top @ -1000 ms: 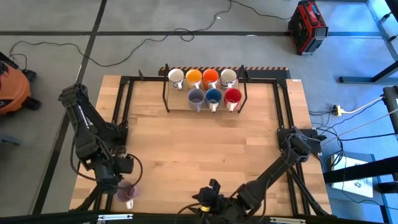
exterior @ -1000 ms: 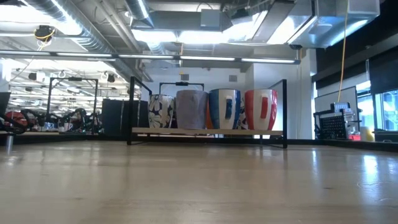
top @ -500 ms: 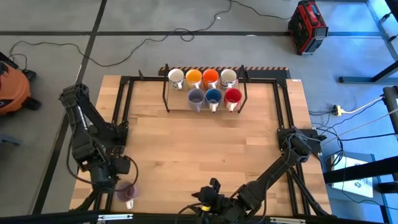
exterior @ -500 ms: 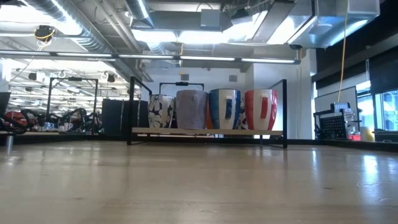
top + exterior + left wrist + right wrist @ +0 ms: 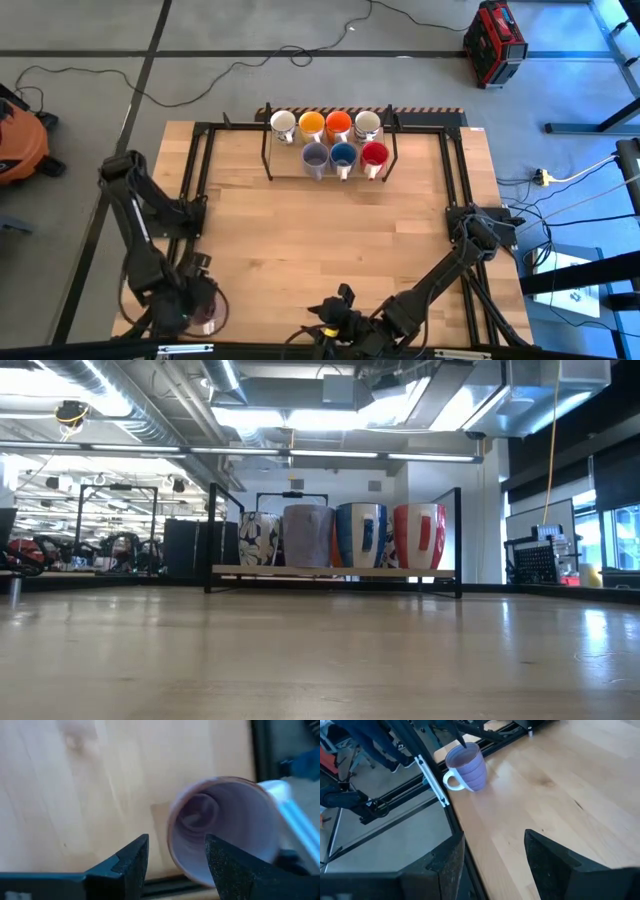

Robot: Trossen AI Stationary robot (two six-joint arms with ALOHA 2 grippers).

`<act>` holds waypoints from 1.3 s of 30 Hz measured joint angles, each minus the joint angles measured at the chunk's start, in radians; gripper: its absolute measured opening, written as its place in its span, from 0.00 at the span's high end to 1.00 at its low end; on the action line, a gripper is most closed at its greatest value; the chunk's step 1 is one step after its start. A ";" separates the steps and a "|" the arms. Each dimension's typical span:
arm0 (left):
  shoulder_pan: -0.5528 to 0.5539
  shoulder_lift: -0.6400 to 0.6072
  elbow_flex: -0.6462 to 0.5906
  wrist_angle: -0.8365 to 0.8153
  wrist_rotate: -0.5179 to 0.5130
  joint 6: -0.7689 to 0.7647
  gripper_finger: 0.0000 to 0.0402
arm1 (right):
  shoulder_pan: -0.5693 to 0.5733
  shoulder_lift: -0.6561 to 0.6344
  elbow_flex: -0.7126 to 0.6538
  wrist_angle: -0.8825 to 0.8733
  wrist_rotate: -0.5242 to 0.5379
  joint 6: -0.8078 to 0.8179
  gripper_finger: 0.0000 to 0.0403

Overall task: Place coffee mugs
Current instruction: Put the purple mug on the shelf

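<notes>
While seven mugs (image 5: 330, 140) fill the rack (image 5: 268, 150) at 12 o'clock, the pale purple mug (image 5: 225, 830) stands upright at the tabletop (image 5: 320, 240) edge near 7 o'clock. Ceramic: rigid, glazed-slick, breakable; grip the rim wall, probably. Left claw (image 5: 175, 855) open, straddling the near rim, holding nothing. Right claw (image 5: 492, 855) open, empty, waiting at 6 o'clock.

Around the workbench

A light wooden table (image 5: 320, 240) carries a black wire rack (image 5: 268, 150) at its far edge; on the grey floor lie an orange vacuum (image 5: 18, 145), a red case (image 5: 494, 42) and black cables (image 5: 200, 75).
</notes>
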 joint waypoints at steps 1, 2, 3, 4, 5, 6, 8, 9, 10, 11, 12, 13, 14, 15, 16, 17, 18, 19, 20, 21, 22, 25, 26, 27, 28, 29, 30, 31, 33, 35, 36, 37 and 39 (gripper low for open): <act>0.007 0.022 0.000 0.000 0.003 0.017 0.53 | -0.002 0.000 0.000 0.000 -0.001 0.000 0.52; 0.011 0.044 0.000 0.000 0.003 0.033 0.53 | -0.003 0.000 0.000 0.000 -0.001 0.000 0.52; 0.015 0.064 0.000 0.000 0.003 0.048 0.53 | -0.003 0.000 0.000 0.000 -0.004 0.001 0.52; 0.020 0.082 0.000 0.001 0.002 0.059 0.53 | -0.003 0.000 0.000 0.000 -0.006 0.001 0.52; 0.024 0.098 0.000 0.001 0.001 0.067 0.53 | -0.003 0.000 0.000 0.000 -0.007 0.001 0.52; 0.029 0.112 0.000 0.004 0.003 0.071 0.53 | -0.003 0.000 0.000 0.000 -0.007 0.002 0.52; 0.041 0.142 0.000 0.012 0.015 0.080 0.53 | -0.003 0.000 0.000 0.000 -0.008 0.002 0.52; 0.045 0.155 0.000 0.021 0.022 0.093 0.53 | -0.003 0.000 0.000 0.000 -0.008 0.002 0.52; 0.048 0.167 0.000 0.032 0.028 0.109 0.54 | -0.003 0.000 0.000 0.000 -0.008 0.002 0.52; 0.049 0.176 0.000 0.043 0.034 0.128 0.55 | -0.003 0.000 0.000 0.000 -0.008 0.002 0.52; 0.050 0.186 0.000 0.055 0.039 0.148 0.56 | -0.003 0.000 0.000 0.000 -0.008 0.002 0.52; 0.049 0.196 0.000 0.066 0.038 0.167 0.58 | -0.003 0.000 0.000 0.000 -0.008 0.001 0.52; 0.049 0.204 0.000 0.076 0.038 0.186 0.60 | -0.003 0.000 0.000 0.000 -0.008 0.000 0.52; 0.050 0.211 0.000 0.084 0.036 0.202 0.62 | -0.003 0.000 0.000 0.000 -0.008 -0.001 0.52; 0.051 0.217 0.000 0.093 0.036 0.217 0.65 | -0.003 0.000 0.000 0.000 -0.008 -0.001 0.52; 0.052 0.224 0.000 0.101 0.036 0.231 0.68 | -0.003 0.000 0.000 0.000 -0.008 -0.001 0.52; 0.052 0.229 0.000 0.111 0.038 0.245 0.71 | -0.003 0.000 0.000 0.000 -0.009 -0.001 0.52; 0.053 0.234 0.000 0.118 0.039 0.257 0.75 | -0.003 0.000 0.000 0.000 -0.011 -0.001 0.52; 0.053 0.239 0.000 0.123 0.038 0.270 0.78 | -0.003 0.000 0.000 0.000 -0.017 -0.001 0.52; 0.052 0.243 0.000 0.125 0.039 0.285 0.82 | -0.003 0.000 0.000 0.000 -0.022 -0.001 0.52; 0.052 0.246 0.000 0.126 0.040 0.307 0.85 | -0.003 0.000 0.000 0.000 -0.029 0.003 0.52; 0.057 0.245 0.000 0.142 0.051 0.352 0.95 | -0.008 0.000 0.000 0.000 -0.053 0.005 0.52; 0.062 0.245 0.002 0.147 0.051 0.364 0.97 | -0.010 0.000 0.000 0.000 -0.062 0.006 0.52; 0.067 0.245 0.002 0.146 0.054 0.369 0.97 | -0.012 0.000 0.000 0.001 -0.067 0.006 0.52; 0.074 0.245 0.002 0.145 0.054 0.383 0.97 | -0.016 0.000 0.000 0.002 -0.074 0.006 0.52; 0.083 0.245 0.002 0.145 0.054 0.399 0.96 | -0.017 0.000 0.000 0.003 -0.077 0.006 0.52; 0.094 0.245 0.002 0.145 0.054 0.415 0.96 | -0.017 0.000 0.000 0.003 -0.077 0.006 0.52; 0.106 0.245 0.002 0.144 0.055 0.431 0.96 | -0.017 0.000 0.000 0.002 -0.070 0.006 0.52; 0.137 0.238 0.001 0.141 0.056 0.465 0.97 | -0.017 0.000 0.001 0.000 -0.060 0.006 0.52; 0.176 0.224 0.000 0.136 0.046 0.500 0.97 | -0.016 0.002 0.001 0.000 -0.054 0.006 0.52; 0.199 0.216 -0.001 0.136 0.044 0.524 0.97 | -0.016 0.002 0.001 0.000 -0.048 0.006 0.52; 0.223 0.203 -0.001 0.138 0.043 0.549 0.97 | -0.016 0.003 0.001 0.000 -0.039 0.008 0.52; 0.274 0.179 -0.001 0.137 0.040 0.601 0.97 | -0.016 0.003 0.001 -0.002 -0.028 0.025 0.52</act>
